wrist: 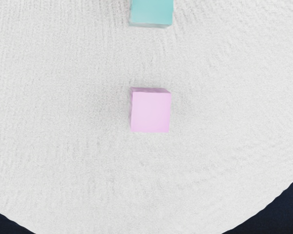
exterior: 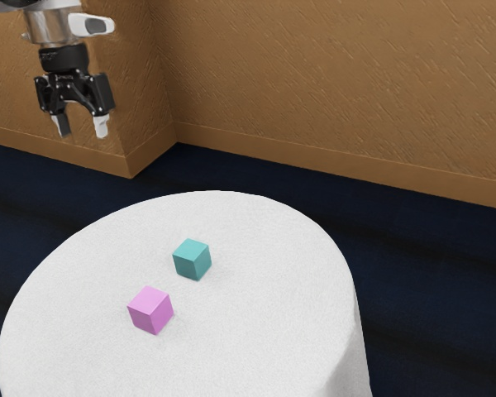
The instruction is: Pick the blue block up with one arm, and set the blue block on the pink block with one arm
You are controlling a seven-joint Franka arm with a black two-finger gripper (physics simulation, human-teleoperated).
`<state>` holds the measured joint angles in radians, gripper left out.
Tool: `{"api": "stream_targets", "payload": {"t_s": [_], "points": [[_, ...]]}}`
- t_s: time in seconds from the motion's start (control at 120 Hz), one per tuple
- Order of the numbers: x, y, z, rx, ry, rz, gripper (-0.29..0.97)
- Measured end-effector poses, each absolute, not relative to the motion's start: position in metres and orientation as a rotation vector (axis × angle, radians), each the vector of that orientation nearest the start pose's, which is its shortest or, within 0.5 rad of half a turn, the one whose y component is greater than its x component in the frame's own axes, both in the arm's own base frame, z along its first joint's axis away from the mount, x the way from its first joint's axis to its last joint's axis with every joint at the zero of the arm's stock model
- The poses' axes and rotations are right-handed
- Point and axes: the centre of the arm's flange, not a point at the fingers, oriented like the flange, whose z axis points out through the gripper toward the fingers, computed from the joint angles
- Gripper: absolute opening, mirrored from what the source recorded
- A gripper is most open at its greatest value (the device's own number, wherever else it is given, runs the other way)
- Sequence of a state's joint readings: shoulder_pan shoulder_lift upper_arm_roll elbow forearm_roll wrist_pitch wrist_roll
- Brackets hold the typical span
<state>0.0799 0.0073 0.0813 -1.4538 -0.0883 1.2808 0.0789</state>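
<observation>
A teal-blue block [exterior: 191,259] rests near the middle of the round white table [exterior: 281,314]. A pink block [exterior: 150,310] sits on the table a short way in front of it, toward the exterior view's left. The two blocks are apart. My gripper [exterior: 81,127] hangs high above the table at the exterior view's upper left, open, with nothing between its fingers. From the wrist camera I look straight down on the pink block [wrist: 151,110], with the blue block [wrist: 151,12] beyond it.
A tan textured wall [exterior: 339,83] with a baseboard stands behind the table, and a corner of it juts out behind the gripper. Dark blue floor [exterior: 430,248] surrounds the table. The table's rim [wrist: 263,197] curves past the pink block.
</observation>
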Motion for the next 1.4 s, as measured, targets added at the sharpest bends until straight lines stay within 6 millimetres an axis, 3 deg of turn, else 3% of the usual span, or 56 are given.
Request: {"api": "stream_targets", "payload": {"t_s": [0.075,0.125,0.158,0.192,0.233,0.267,0.358,0.5,0.742,0.908,1.1,1.4], "points": [[0.533,0.104,0.638,-3.225,-0.189,0.193,0.66],[0.551,0.115,0.616,-3.218,-0.211,0.189,0.66],[0.569,0.103,0.592,-3.216,-0.169,0.210,0.66],[0.584,0.071,0.566,-3.213,-0.079,0.238,0.66],[0.593,0.032,0.534,-3.207,0.024,0.267,0.65],[0.597,0.016,0.517,-3.203,0.065,0.270,0.65],[0.592,0.016,0.466,-3.204,0.058,0.273,0.65],[0.585,0.013,0.414,-3.199,0.068,0.224,0.65],[0.590,0.003,0.368,-3.191,0.103,0.096,0.65],[0.606,0.005,0.337,-3.184,0.102,0.033,0.65],[0.625,0.004,0.319,-3.178,0.109,-0.025,0.65],[0.627,0.001,0.304,-3.179,0.122,-0.005,0.65]]}}
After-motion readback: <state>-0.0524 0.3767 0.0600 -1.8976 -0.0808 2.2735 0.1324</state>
